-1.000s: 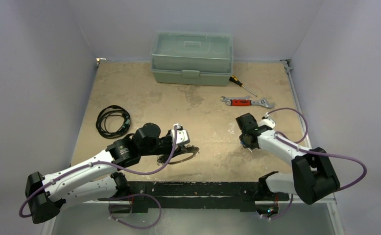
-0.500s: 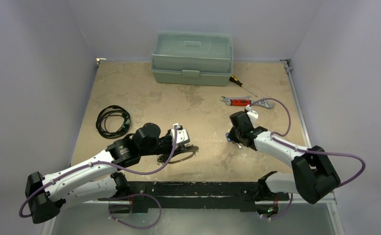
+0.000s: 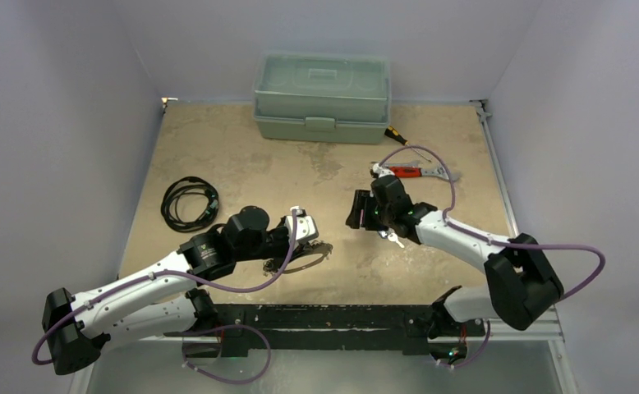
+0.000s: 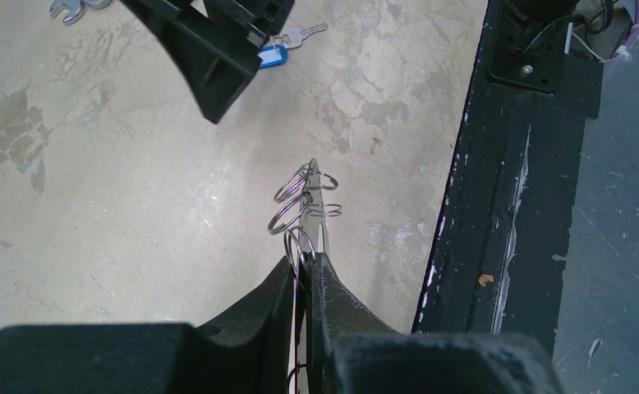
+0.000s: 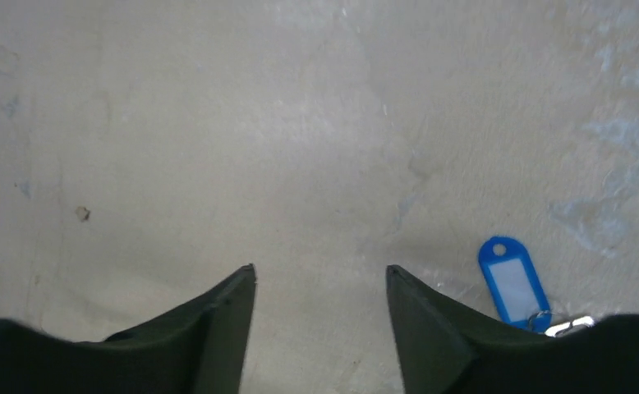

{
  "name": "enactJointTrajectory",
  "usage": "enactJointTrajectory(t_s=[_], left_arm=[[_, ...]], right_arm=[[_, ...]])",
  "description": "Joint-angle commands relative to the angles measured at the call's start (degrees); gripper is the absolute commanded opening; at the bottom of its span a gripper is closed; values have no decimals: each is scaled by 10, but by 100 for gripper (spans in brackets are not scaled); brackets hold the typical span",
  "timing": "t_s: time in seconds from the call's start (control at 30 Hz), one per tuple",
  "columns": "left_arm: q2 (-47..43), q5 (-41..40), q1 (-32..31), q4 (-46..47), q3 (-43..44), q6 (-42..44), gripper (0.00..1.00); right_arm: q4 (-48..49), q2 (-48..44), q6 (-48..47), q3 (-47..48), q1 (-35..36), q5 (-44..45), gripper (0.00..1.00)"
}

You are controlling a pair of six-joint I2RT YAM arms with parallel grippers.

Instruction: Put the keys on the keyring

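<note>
the keyring [image 4: 306, 201] is pinched by the closed left tool [image 4: 305, 261], but the blue-tagged key [image 5: 513, 283] could be pushed away by the open, empty, offset right tool [image 5: 319, 269].

The beige slab tabletop [image 3: 242, 156] is matt, mottled and rough-looking with pale worn patches, and the black rail [image 4: 480, 189] at its near edge looks like painted metal, chipped and scuffed. The thin silver wire keyring [image 4: 307, 201] is bright bare metal, as is the small silver key [image 4: 300, 34], whose blue tag [image 5: 512, 283] is glossy plastic with a white paper-like insert. The left gripper [image 4: 304, 258] and right gripper [image 5: 319, 268] have smooth matt black plastic fingers, and the grey-green toolbox [image 3: 322, 97] is semi-translucent plastic with a dull sheen.
</note>
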Motion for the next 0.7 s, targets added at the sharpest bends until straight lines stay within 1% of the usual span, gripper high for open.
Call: enactJointTrajectory(t_s=[0.0, 0.07, 0.1, 0.2, 0.27, 0.33, 0.47, 0.57, 0.67], left_arm=[[-5, -4, 2, 15, 12, -2, 0], [-6, -4, 3, 15, 11, -2, 0], [-7, -3, 3, 16, 11, -2, 0], [-7, -1, 3, 16, 11, -2, 0], [-6, 1, 3, 17, 12, -2, 0], [-5, 2, 3, 17, 11, -2, 0], [-4, 2, 3, 16, 11, -2, 0], [-4, 1, 3, 16, 10, -2, 0], [-4, 1, 2, 17, 10, -2, 0]], right_arm=[[-22, -47, -47, 37, -16, 35, 71], [-28, -71, -37, 23, -37, 65, 77], [-36, -81, -24, 14, -45, 86, 78], [-107, -94, 57, 10, -57, 178, 74], [-159, -90, 120, 15, -58, 213, 71], [-200, -80, 181, 23, -58, 218, 71], [-242, -47, 242, 47, -57, 217, 67], [-258, -29, 259, 59, -58, 217, 62], [-245, -19, 265, 56, -57, 204, 58]])
